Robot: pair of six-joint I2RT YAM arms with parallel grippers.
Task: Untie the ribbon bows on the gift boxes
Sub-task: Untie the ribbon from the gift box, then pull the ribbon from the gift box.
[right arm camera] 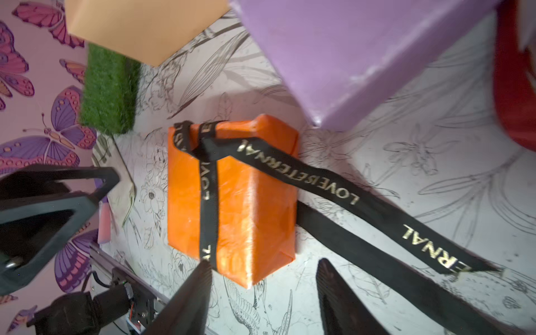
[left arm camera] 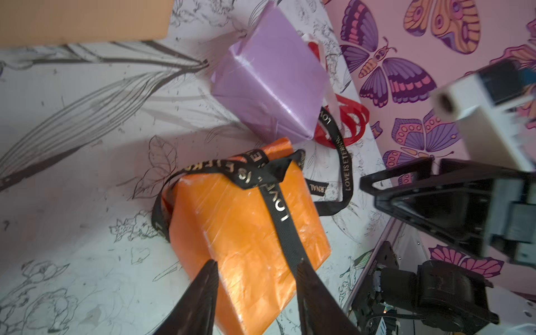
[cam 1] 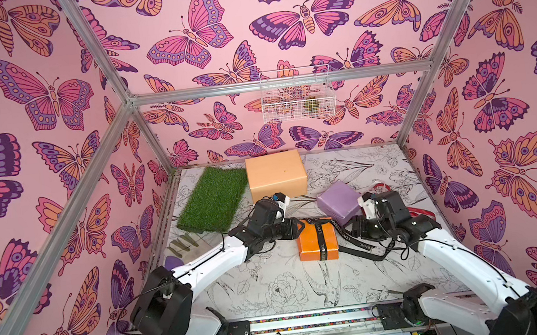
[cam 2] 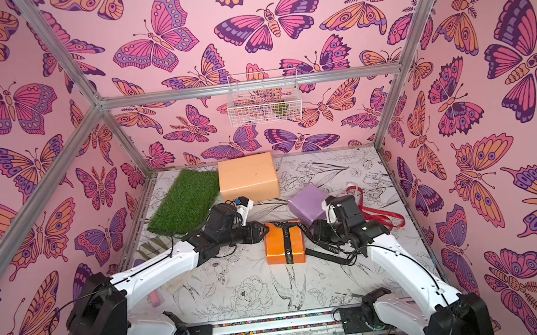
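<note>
The peach-tan box (cam 1: 276, 174) sits at the back beside the grass mat (cam 1: 212, 198); the lilac cube (cam 1: 338, 201) lies mid-table; just before it, the orange cube (cam 1: 307, 244) wears the black ribbon (right arm camera: 208, 185), knotted on top, tails trailing across the table; the left gripper (left arm camera: 256, 269) and right gripper (right arm camera: 264, 269) flank it, both spread, holding nothing.

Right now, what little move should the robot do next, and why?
Probably the open right gripper should pinch the loose tail of the black ribbon and pull it away, because that ribbon is knotted on top of the orange box.
</note>
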